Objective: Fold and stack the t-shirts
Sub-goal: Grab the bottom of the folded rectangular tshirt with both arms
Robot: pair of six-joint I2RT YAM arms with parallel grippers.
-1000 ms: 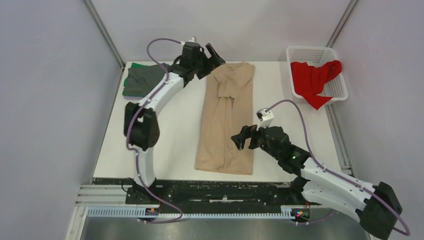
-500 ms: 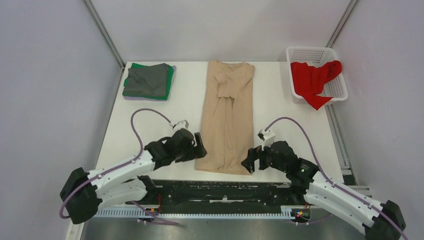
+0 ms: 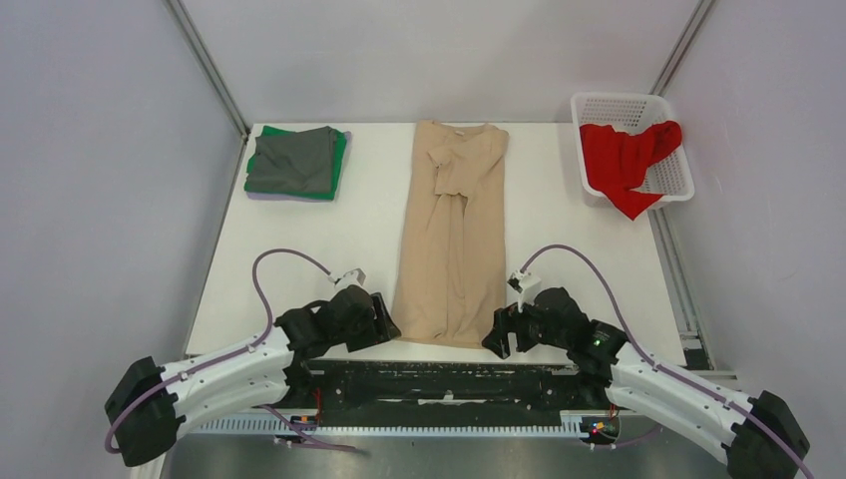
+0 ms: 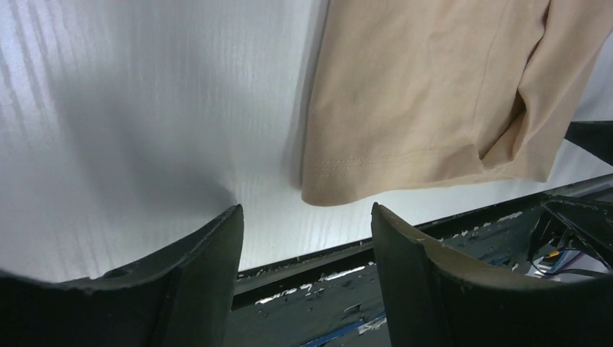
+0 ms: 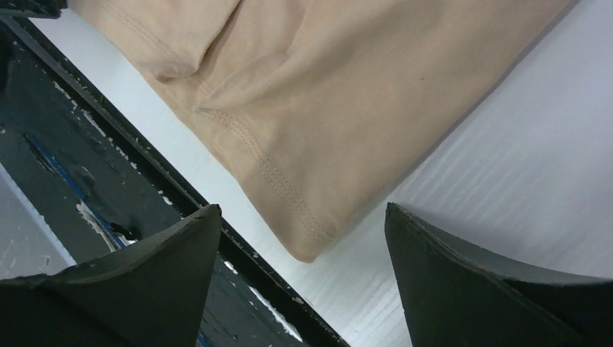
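Observation:
The beige t-shirt (image 3: 454, 230) lies folded lengthwise in a long strip down the table's middle, collar far, hem near. My left gripper (image 3: 387, 324) is open and empty just left of the hem's near-left corner (image 4: 329, 189). My right gripper (image 3: 496, 334) is open and empty at the hem's near-right corner (image 5: 307, 242). A folded stack (image 3: 296, 162) with a dark grey shirt over green and lavender ones sits at the far left. The red t-shirt (image 3: 627, 155) hangs over the basket's edge.
The white lattice basket (image 3: 638, 108) stands at the far right corner. The table's near edge with the black rail (image 3: 449, 379) runs right under both grippers. Grey walls close in both sides.
My left arm has swung from the shirt's collar at the far side down to the near-left hem corner. My right gripper has moved nearer, to the near-right hem corner.

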